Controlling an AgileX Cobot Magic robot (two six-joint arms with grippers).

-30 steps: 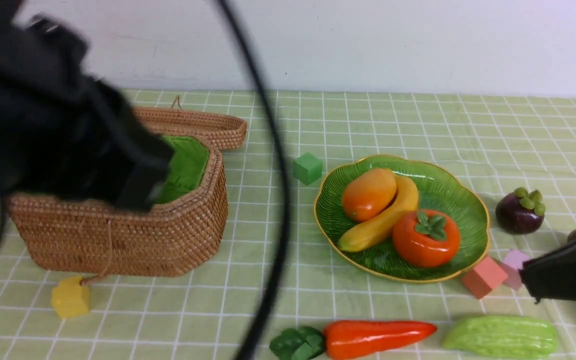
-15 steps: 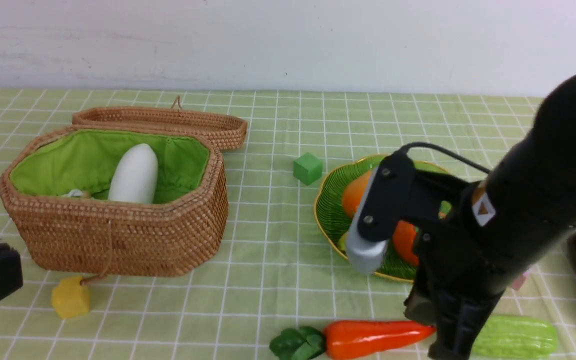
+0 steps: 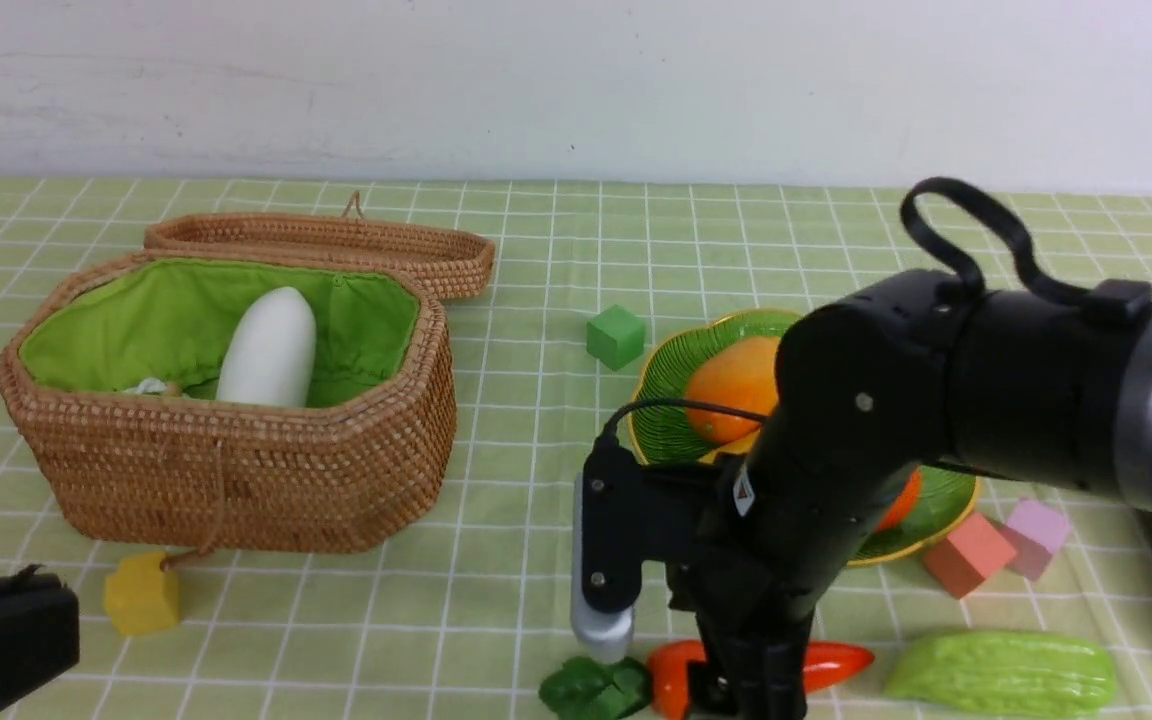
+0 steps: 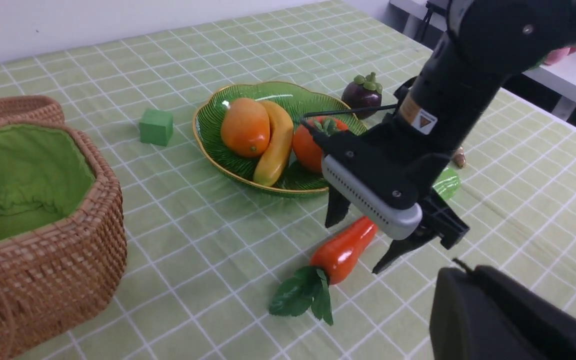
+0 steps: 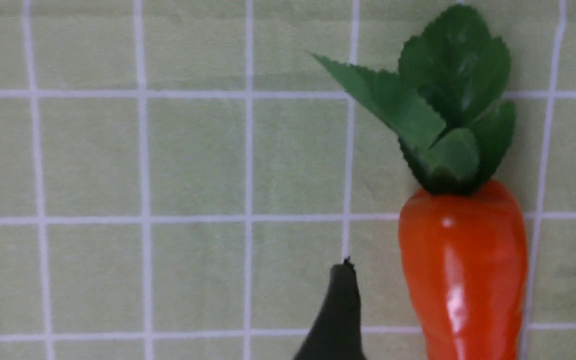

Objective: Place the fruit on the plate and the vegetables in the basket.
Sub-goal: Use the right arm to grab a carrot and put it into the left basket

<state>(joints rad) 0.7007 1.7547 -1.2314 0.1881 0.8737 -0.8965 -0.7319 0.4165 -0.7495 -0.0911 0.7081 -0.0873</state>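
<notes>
Item: carrot (image 5: 463, 270) — flat on the cloth (image 3: 526, 610), in front of the plate (image 3: 671, 400), leaves toward the basket (image 3: 236, 490). Right gripper (image 4: 354, 246): jaws spread, straddling its body, nothing gripped. Step: pickup. Your next move, probably — close squarely, lift, carry it to the basket.

The right arm (image 3: 946, 390) comes in from the right and bends steeply down at the wrist above the carrot (image 5: 463, 270). The right gripper (image 4: 360, 241) points down with jaws spread wide, one finger (image 5: 338, 310) on each side of the carrot's body, neither touching it. The left gripper (image 3: 1, 635) is held high, well left of the carrot, closed.
</notes>
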